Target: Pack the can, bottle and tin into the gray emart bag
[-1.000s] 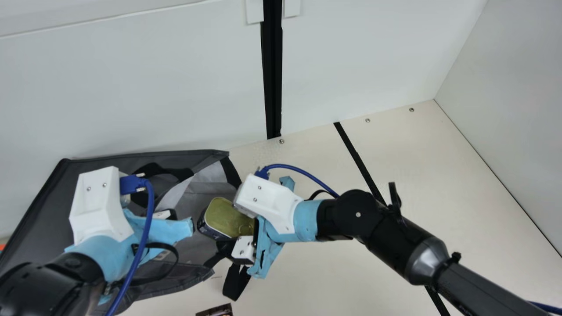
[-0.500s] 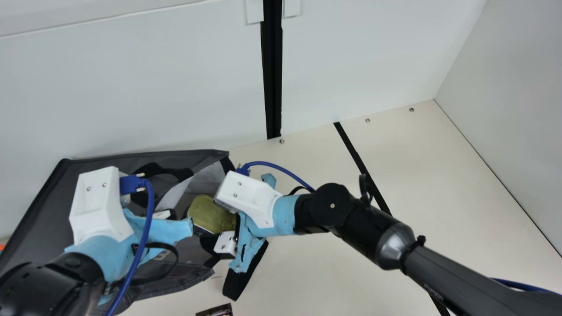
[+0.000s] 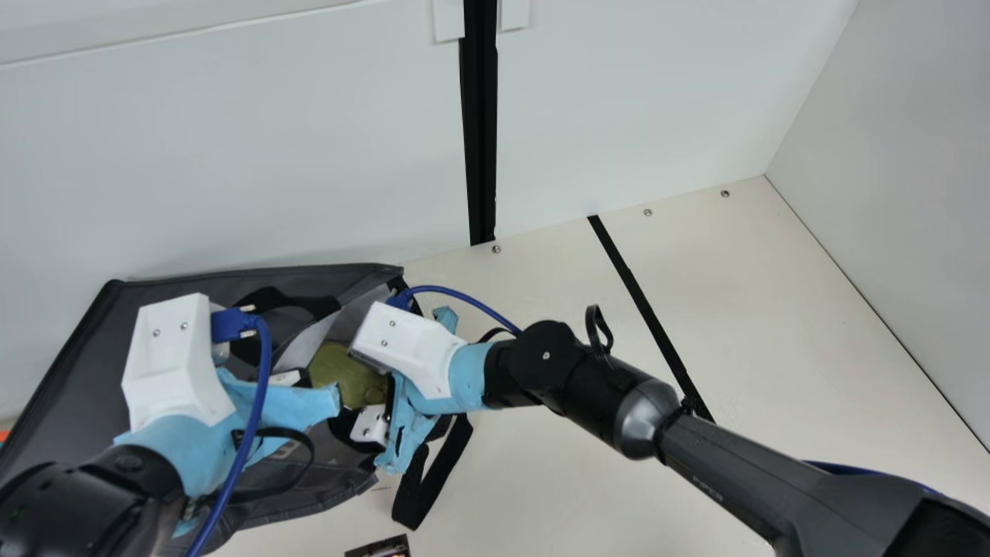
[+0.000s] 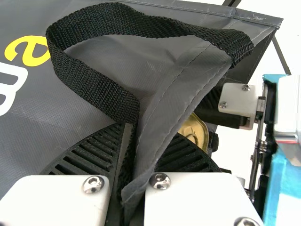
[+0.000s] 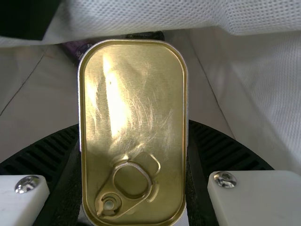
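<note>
At the mouth of the gray bag (image 3: 69, 363), my left gripper (image 3: 286, 377) is shut on the edge of the bag. The left wrist view shows that gripper (image 4: 131, 150) pinching the gray flap (image 4: 176, 101) and black strap between its ribbed fingers. My right gripper (image 3: 370, 425) is at the bag's opening, shut on the gold-topped tin (image 3: 336, 371). In the right wrist view, the tin (image 5: 136, 108), ring pull showing, sits between the fingers of this gripper (image 5: 134, 132), with pale bag lining around it. Behind the tin lies a dark purple item (image 5: 75, 51), partly hidden.
A black strap loop (image 3: 421, 495) hangs from the bag onto the cream table (image 3: 557, 480). A small dark printed item (image 3: 379, 548) lies at the main view's bottom edge. White walls (image 3: 232, 155) stand behind the bag and at the right.
My right arm has moved left with the tin, bringing it into the bag's opening beside my left gripper. My left arm and the bag's back edge have stayed in place.
</note>
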